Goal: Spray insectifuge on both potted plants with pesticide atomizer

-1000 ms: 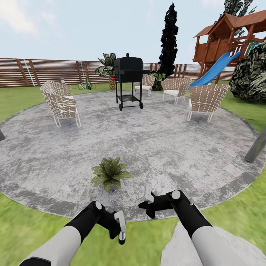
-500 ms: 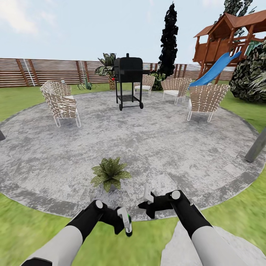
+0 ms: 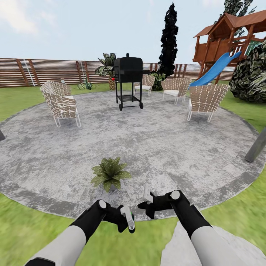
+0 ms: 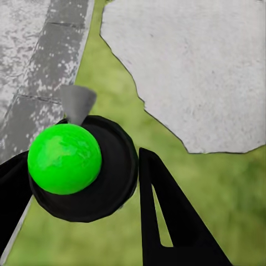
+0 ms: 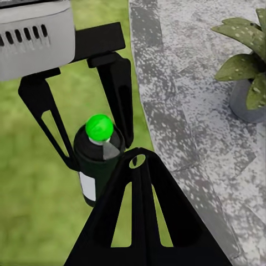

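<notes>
patio [image 3: 155, 147] edge | L pincer [image 5: 83, 119] clamps atomizer [image 5: 98, 160] | plant [image 3: 110, 173] near

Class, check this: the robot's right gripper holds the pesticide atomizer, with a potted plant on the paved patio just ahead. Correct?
Wrong hand. The left gripper is shut on the pesticide atomizer, as the right wrist view shows. The potted plant does stand on the patio just ahead.

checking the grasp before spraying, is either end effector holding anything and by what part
The left end effector holds the pesticide atomizer, its fingers clamped on the bottle's upper body just below the spray head. The right end effector looks empty.
</notes>
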Tool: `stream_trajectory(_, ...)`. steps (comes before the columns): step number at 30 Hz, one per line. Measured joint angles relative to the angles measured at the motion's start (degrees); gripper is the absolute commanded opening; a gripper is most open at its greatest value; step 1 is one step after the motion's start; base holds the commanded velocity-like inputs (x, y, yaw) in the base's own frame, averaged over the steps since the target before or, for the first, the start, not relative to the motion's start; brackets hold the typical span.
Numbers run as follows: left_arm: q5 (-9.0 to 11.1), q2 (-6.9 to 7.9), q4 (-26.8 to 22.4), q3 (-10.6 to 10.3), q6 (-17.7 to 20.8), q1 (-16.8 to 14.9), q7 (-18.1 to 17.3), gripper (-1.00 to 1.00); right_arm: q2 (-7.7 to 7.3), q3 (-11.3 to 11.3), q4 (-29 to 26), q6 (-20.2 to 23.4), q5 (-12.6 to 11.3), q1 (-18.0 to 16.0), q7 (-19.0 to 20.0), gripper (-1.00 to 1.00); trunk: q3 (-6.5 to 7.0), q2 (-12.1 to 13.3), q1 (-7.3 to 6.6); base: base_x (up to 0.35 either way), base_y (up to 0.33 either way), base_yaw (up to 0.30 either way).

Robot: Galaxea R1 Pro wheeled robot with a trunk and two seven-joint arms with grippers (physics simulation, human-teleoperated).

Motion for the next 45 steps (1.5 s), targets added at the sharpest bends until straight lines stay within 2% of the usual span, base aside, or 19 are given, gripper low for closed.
stream_trajectory(21,0.13,-1.34,-0.10,-0.01,-0.40,-0.13,0.98,-1.00,0.00,0.00,0.00,-0.01,0.02,0.00,0.00,-1.00,0.00,0.00,0.00,0.000,0.000,0.000)
stream_trajectory(45,0.39,-1.32,-2.47,0.33,-0.40,-0.11,1.50,-1.00,0.00,0.00,0.09,-0.01,0.09,0.00,0.00,-1.00,0.00,0.00,0.00,0.000,0.000,0.000)
